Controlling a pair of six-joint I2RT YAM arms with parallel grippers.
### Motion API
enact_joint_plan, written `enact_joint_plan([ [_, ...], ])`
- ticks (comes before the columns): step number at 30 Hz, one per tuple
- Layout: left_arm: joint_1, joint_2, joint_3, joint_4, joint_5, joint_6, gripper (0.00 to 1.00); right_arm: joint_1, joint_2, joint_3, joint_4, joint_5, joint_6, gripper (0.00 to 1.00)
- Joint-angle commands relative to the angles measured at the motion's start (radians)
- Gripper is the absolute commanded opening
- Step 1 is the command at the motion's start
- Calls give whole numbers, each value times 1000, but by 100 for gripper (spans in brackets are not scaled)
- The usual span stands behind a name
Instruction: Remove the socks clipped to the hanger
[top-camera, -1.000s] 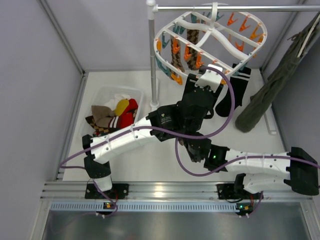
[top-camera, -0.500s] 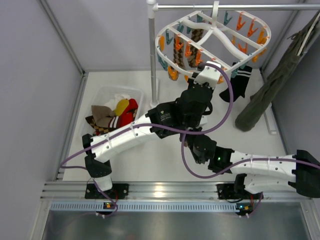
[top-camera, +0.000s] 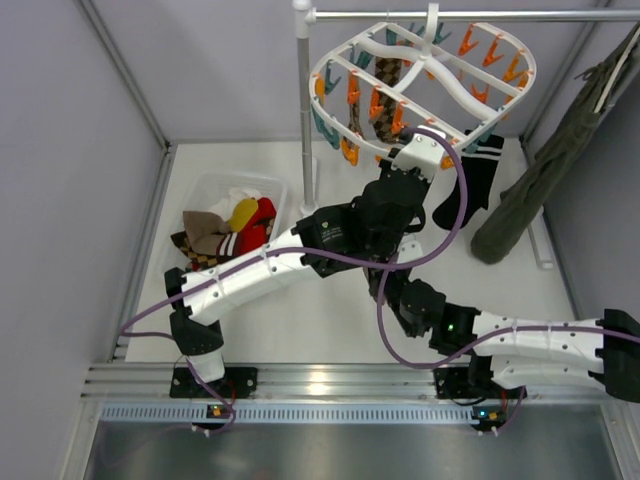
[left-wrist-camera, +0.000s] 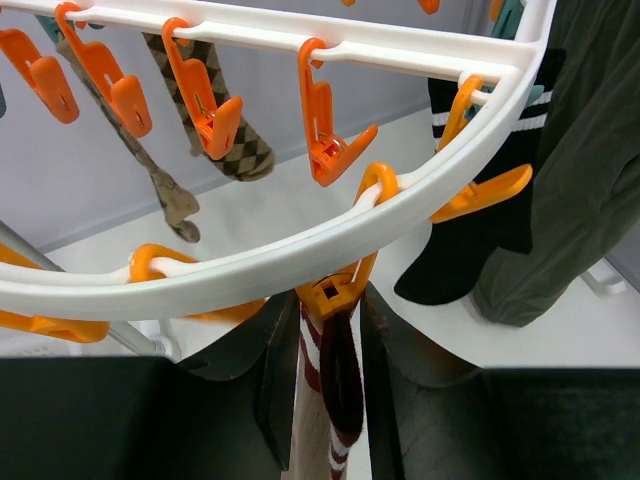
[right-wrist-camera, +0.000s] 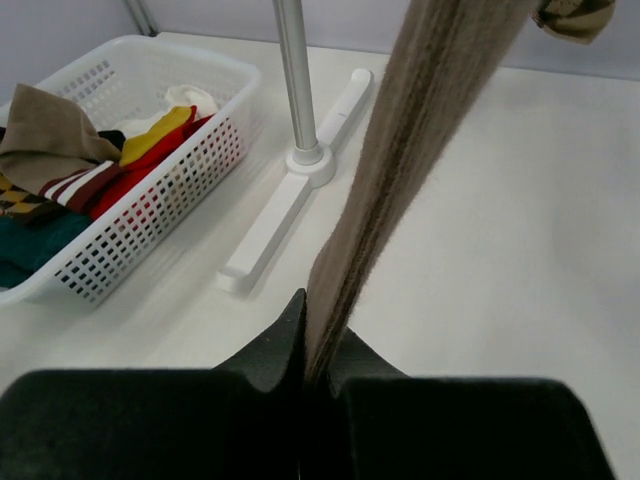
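Left jaws stand narrow about a striped cuff (left-wrist-camera: 322, 400); pinching or not, I cannot tell. Just above them curves the hanger (left-wrist-camera: 300, 255) rim. Right jaws clamp a tan sock (right-wrist-camera: 400, 180), taut above them. Soft, light, stretchy: best gripped at that cuff, under its orange clip (left-wrist-camera: 335, 295).

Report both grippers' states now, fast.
Left gripper: jaws flank the striped cuff below an orange clip; grip cannot be told.
Right gripper: closed on the tan sock.

Bright, even, diffuse light, faint soft shadows, mostly sharp, wide-angle wrist views.
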Motion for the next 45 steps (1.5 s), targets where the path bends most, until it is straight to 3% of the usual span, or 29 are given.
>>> enact_joint_plan([
  [1, 7, -41, 8, 36, 13, -10, 0, 27, -5, -23, 17, -65, -6, 0],
  [7, 8, -27, 27, 39, 7, -5, 0, 30, -18, -19, 13, -73, -18, 0],
  [9, 7, -23, 35, 41, 10, 1, 14, 33, -22, -11, 4, -76, -21, 0],
  [11, 8, -16, 41, 41, 4, 9, 12, 34, -24, 3, -1, -77, -31, 0],
  [12, 8, -15, 51, 42, 4, 12, 0, 37, -22, 7, -9, -77, -31, 0],
  [22, 8, -10, 71, 44, 2, 27, 0, 39, 28, -38, -9, -51, 30, 0],
  [43, 20, -20, 59, 53, 53, -11, 0, 39, -83, -101, -62, -42, 57, 0],
  [45, 20, -20, 51, 53, 56, -19, 8, 39, -99, -91, -64, -48, 40, 0],
])
